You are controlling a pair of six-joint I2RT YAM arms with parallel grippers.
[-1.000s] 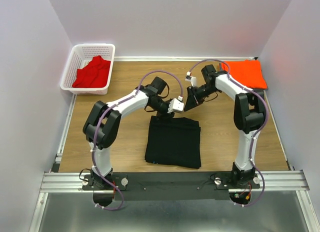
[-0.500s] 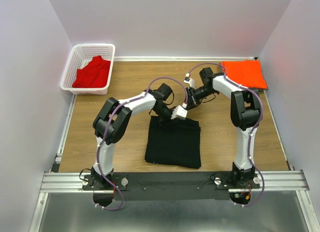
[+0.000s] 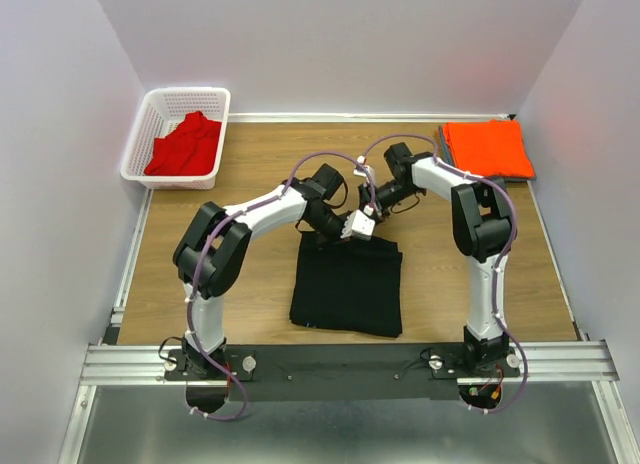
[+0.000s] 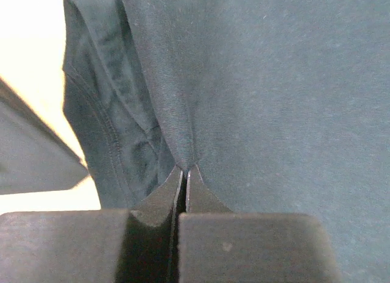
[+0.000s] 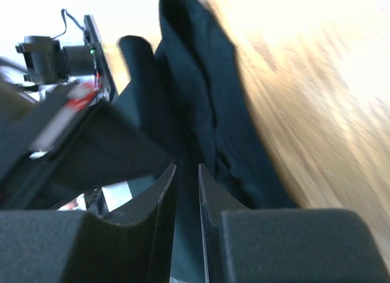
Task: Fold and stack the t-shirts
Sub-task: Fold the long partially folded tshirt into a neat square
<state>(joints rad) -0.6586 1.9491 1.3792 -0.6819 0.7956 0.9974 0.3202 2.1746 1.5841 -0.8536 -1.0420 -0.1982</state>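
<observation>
Left tool: clamped on a pinch of the black shirt at its far edge;
Right tool: jaws a slit apart at that same edge; grip cannot be told;
Black shirt: folded to a rectangle, middle of the surface; probably needs another fold, then stacking;
Orange shirt: folded flat, far right corner;
Basket: far left; holds the red shirt, crumpled, not yet folded
</observation>
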